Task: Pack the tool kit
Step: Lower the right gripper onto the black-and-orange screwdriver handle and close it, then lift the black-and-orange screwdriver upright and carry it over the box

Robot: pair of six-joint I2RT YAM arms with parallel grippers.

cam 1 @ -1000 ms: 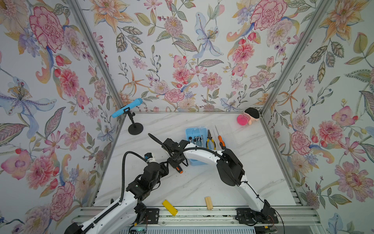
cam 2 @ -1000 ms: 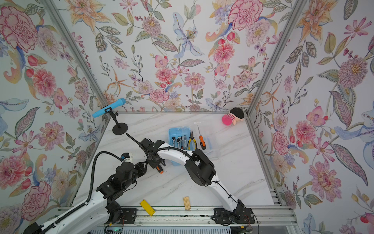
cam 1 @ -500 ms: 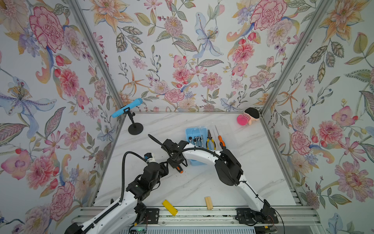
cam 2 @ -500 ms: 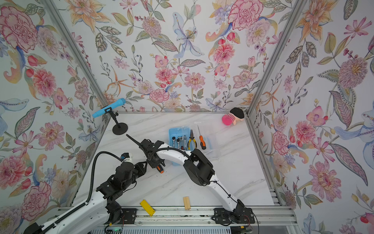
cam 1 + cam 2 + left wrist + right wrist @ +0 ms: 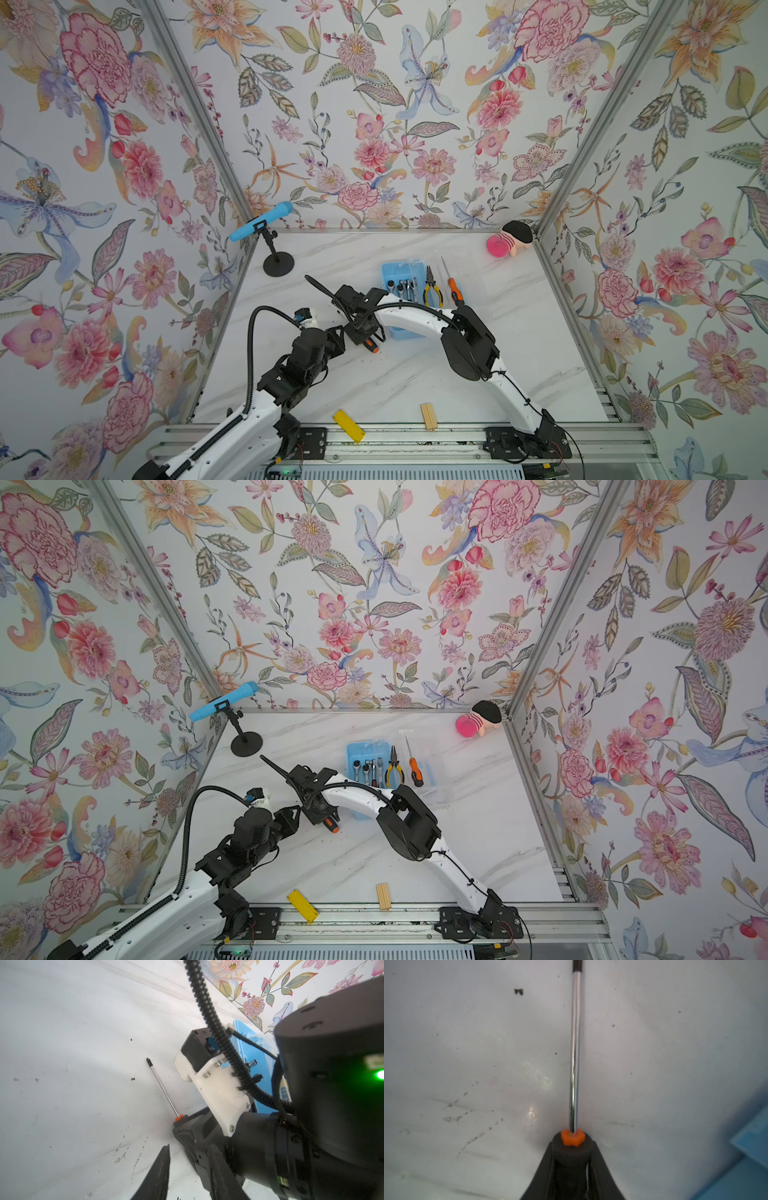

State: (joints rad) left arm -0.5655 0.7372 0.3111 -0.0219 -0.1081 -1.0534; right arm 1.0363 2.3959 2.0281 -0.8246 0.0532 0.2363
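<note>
While the right arm reaches across the middle of the tabletop (image 5: 528,316), the right claw (image 5: 365,332) is clamped on a screwdriver (image 5: 372,347) just left of the blue box (image 5: 390,269). The right wrist view shows both fingers (image 5: 600,1165) pressed against the black grip, with the orange collar and the bare metal shaft (image 5: 575,1053) sticking out ahead of them. In both top views only the orange butt of the handle peeks out from under the claw. Whether the tool rests on the marble or hangs just above it cannot be told.

The left claw (image 5: 338,336) sits close beside the right one, its two dark fingers (image 5: 160,1172) spread apart with nothing between them.

The box stands open near the back of the tabletop, with ratchets (image 5: 405,286) lying inside. Just right of it lie yellow-handled pliers (image 5: 432,287) and another screwdriver (image 5: 453,289). A yellow block (image 5: 349,426) and a ridged wooden block (image 5: 429,415) lie at the front edge, well apart from the box.
</note>
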